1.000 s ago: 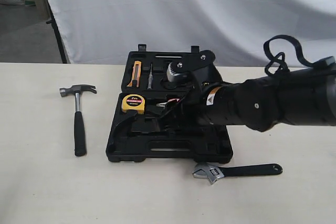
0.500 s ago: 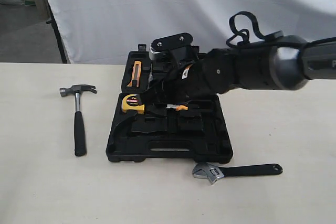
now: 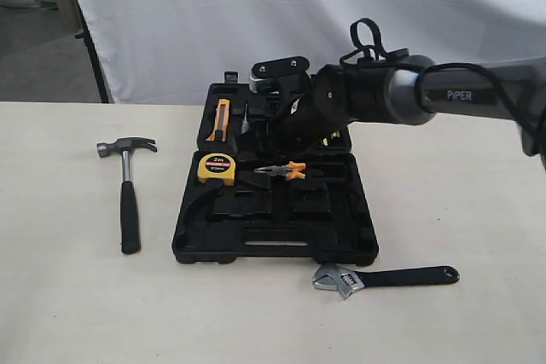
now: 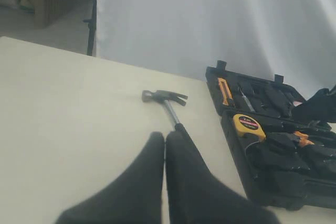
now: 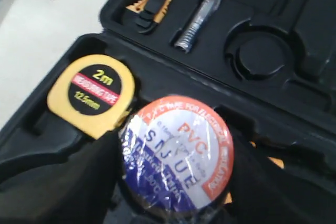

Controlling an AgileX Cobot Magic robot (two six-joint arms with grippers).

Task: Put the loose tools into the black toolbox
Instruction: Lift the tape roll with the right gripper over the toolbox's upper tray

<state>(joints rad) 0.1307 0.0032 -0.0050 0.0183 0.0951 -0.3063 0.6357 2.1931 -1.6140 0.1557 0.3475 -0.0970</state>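
The black toolbox lies open on the table, with a yellow tape measure, orange-handled pliers, an orange utility knife and a tester screwdriver in its recesses. My right gripper is shut on a round roll of PVC tape and hovers over the box beside the tape measure, near a round recess in the lid. A hammer lies left of the box and an adjustable wrench lies in front of it. My left gripper is shut and empty, above the table well away from the hammer.
A white cloth backdrop hangs behind the table. The right arm reaches in from the right over the box's lid half. Bare tabletop lies right of the box and along the front edge.
The right arm has lowered and swung back from over the box's front half toward the lid half, uncovering the pliers. The hammer and wrench have not moved.
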